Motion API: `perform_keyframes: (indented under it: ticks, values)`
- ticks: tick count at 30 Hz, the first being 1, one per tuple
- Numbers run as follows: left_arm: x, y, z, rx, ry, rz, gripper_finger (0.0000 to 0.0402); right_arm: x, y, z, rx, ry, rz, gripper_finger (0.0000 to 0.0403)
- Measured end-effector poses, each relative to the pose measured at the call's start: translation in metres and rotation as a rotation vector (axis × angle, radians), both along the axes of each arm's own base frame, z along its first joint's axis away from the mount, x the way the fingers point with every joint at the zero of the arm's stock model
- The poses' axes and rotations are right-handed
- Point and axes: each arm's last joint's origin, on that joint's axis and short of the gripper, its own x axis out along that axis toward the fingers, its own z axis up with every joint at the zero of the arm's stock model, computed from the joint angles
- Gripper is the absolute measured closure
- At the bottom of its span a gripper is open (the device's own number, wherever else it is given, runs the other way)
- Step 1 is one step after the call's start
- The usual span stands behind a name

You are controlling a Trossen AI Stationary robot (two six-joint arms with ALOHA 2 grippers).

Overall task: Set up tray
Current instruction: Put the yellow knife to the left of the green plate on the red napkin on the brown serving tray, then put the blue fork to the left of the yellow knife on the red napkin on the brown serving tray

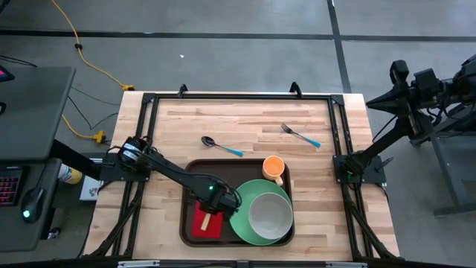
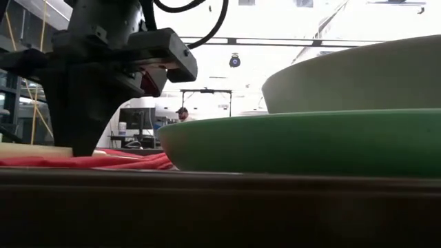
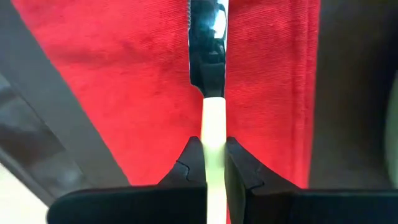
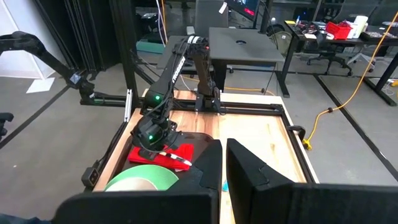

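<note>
The dark brown tray [image 1: 190,179] sits near the table's near edge. A red napkin [image 1: 216,226] lies flat in its left part. On its right, a pale bowl [image 1: 269,216] sits on a green plate [image 1: 241,220], with an orange cup [image 1: 274,167] behind them. My left gripper [image 1: 209,210] is over the napkin [image 3: 124,74], shut on a knife with a cream handle and a serrated blade [image 3: 208,37]. My right gripper [image 4: 222,152] is shut and waits off the table's right side. My left gripper pinches the knife's cream handle [image 3: 213,118] between its two fingers [image 3: 186,163], a little behind where the blade begins. It comes from above, fingers across the handle. The knife lies level along the napkin; whether it rests on the cloth or hangs just over it, I cannot tell.
A blue-handled spoon [image 1: 222,147] and a blue-handled fork [image 1: 301,135] lie on the bare wood beyond the tray. The green plate [image 2: 303,141] and the bowl [image 2: 358,76] stand close to the right of my left gripper. The table frame's black rails run along the edges.
</note>
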Motion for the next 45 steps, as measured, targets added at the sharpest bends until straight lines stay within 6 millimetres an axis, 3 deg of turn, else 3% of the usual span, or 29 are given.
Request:
perform_keyframes:
  ticks: [14, 24, 28, 33, 40, 45]
  values:
    - [0.007, -0.002, 0.001, -0.004, -0.084, -0.004, 0.0357, -0.004, -0.004, 0.0, -0.018, -0.016, -0.02, 0.0403]
    - [0.013, -0.005, 0.002, -0.03, -0.141, -0.011, 0.0182, -0.004, -0.004, 0.0, -0.026, -0.016, -0.017, 0.0403]
    - [0.012, -0.005, 0.002, -0.034, -0.137, -0.012, 0.015, -0.004, -0.004, 0.0, -0.026, -0.016, -0.017, 0.0403]
    - [0.012, -0.004, 0.002, -0.031, -0.132, -0.012, 0.0144, -0.004, -0.004, 0.0, -0.026, -0.016, -0.017, 0.0403]
    - [0.006, 0.004, 0.033, 0.133, -0.25, -0.138, 0.0157, -0.004, -0.004, 0.0, -0.011, -0.014, -0.008, 0.0402]
    - [-0.011, 0.022, 0.066, 0.334, -0.281, -0.201, 0.0161, -0.005, -0.004, 0.0, 0.007, -0.012, -0.014, 0.0402]
